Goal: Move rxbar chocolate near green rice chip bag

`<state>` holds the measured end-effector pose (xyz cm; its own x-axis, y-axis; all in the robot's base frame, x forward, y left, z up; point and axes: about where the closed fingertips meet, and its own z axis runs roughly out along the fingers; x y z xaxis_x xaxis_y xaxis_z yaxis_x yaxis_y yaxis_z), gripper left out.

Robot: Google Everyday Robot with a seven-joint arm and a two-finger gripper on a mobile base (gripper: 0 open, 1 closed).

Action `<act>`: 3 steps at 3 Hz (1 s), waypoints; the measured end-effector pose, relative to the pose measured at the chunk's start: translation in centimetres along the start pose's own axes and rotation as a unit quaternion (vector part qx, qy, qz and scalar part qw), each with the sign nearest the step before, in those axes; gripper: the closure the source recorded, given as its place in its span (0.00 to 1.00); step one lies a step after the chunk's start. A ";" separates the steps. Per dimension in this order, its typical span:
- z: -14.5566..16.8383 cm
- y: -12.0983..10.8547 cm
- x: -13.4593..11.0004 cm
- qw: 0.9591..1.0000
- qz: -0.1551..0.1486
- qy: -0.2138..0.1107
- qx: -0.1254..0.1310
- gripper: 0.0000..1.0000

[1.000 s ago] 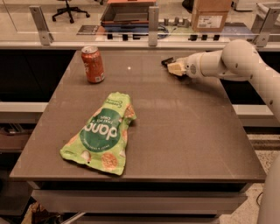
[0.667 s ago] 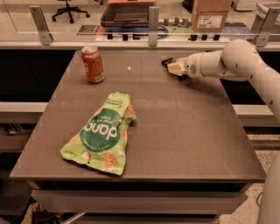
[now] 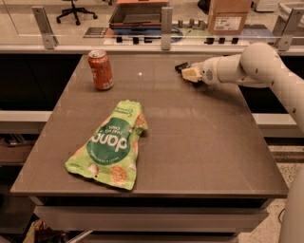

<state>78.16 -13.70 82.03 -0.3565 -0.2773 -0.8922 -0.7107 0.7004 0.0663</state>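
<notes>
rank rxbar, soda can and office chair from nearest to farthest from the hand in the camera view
The hand is low over the table's far right part.
1. rxbar: right at the hand, by the far edge.
2. can: the table's far left corner.
3. chair: off the table, background left.

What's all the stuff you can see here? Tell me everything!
green rice chip bag: one, bright green, lying front-left on the table.
soda can: one, orange, upright, back-left of the table.
rxbar chocolate: one, black, back of the table, right of the middle.
table: one, grey-brown.
cardboard box: one, brown, behind the table, right.
office chair: one, black, far back left.
arm: one, white, reaching in from the right.
gripper: one, cream, at the rxbar chocolate.
</notes>
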 end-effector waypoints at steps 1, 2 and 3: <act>0.0 0.0 0.0 1.000 0.000 0.000 0.000 1.00; 0.0 0.0 0.0 1.000 0.000 0.000 0.000 1.00; 0.0 0.0 0.0 1.000 0.000 0.000 0.000 1.00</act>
<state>78.15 -13.70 82.05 -0.3562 -0.2776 -0.8922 -0.7108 0.7003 0.0659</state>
